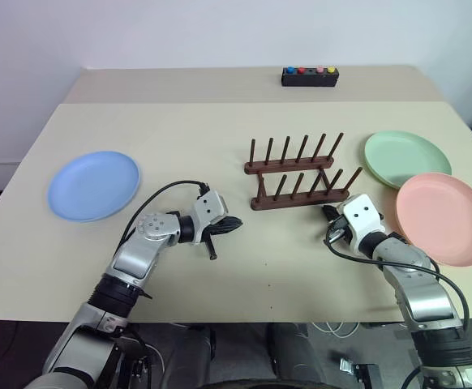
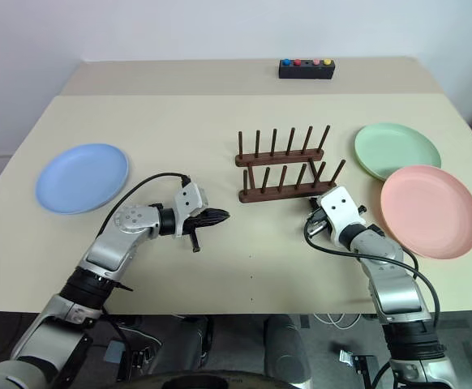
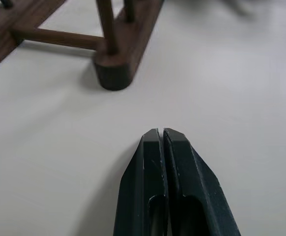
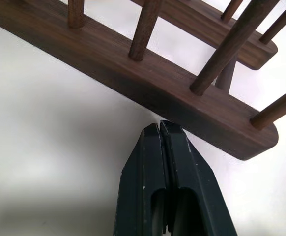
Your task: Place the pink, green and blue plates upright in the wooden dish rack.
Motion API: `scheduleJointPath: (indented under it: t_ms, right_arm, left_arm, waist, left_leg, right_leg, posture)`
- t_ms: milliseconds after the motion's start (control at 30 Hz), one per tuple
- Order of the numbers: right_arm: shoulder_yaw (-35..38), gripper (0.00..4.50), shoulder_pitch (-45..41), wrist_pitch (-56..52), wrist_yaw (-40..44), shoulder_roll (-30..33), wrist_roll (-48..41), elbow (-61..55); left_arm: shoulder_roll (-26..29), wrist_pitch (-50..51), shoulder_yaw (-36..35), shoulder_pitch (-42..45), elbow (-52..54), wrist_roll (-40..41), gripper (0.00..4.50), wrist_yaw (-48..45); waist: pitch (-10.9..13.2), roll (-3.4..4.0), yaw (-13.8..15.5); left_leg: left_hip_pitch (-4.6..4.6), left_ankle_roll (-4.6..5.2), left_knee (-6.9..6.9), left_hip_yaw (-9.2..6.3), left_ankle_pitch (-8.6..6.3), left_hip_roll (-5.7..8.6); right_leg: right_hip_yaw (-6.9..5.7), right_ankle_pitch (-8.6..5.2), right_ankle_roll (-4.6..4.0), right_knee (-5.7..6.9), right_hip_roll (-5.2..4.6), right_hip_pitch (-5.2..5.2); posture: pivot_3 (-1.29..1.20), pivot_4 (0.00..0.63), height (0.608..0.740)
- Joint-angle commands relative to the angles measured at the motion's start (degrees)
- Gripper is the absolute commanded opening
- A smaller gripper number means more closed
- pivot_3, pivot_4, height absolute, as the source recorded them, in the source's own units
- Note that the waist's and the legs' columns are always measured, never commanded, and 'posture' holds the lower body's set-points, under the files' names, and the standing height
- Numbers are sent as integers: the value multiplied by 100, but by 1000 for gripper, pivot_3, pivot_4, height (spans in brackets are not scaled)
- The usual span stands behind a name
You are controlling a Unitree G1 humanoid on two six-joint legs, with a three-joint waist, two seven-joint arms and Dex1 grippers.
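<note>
plates 3: blue plate (image 1: 94, 185); green plate (image 1: 406, 158); pink plate (image 1: 444, 217) | rack (image 1: 294, 172) 1, empty | left pincer (image 1: 234, 223), right pincer (image 1: 329, 212): closed, empty

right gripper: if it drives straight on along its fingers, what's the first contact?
Most likely the wooden dish rack. The right gripper, shut and holding nothing, points at the near base rail with its tips just short of the wood, so contact would come almost at once. Whether they already touch is unclear.

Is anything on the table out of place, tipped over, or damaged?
Nothing stands out. The wooden dish rack stands level, with no plate in it. The blue plate, green plate and pink plate all lie flat and look undamaged.
</note>
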State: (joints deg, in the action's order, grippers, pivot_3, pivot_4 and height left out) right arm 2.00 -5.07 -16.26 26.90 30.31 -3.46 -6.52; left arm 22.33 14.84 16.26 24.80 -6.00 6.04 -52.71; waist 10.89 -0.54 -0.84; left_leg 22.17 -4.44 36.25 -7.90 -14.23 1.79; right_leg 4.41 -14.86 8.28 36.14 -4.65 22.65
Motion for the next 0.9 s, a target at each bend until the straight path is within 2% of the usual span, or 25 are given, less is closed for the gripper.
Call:
scheduleJointPath:
  t_ms: [33,367,900]
  right_arm:
    - [73,0,-25,33,14,23,1,-123]
    - [87,0,-62,19,-13,12,12,-108]
    - [107,0,-71,33,-22,24,16,-100]
  left_arm:
    - [-255,4,191,114,-50,-96,85,120]
    - [-778,-231,289,456,-773,-631,85,886]
    - [-844,-661,87,770,-1458,-653,85,1404]
  waist:
    - [0,0,6]
    - [0,0,-6]
    - [0,0,-13]
  left_leg:
    - [0,0,0,0,0,0]
    - [0,0,-2,-1,0,1]
    - [-3,0,-1,-1,0,1]
  right_leg:
    - [0,0,0,0,0,0]
    - [0,0,1,0,0,3]
    - [0,0,1,1,0,1]
  posture:
    - [0,150,740]
    - [0,150,740]
    - [0,150,740]
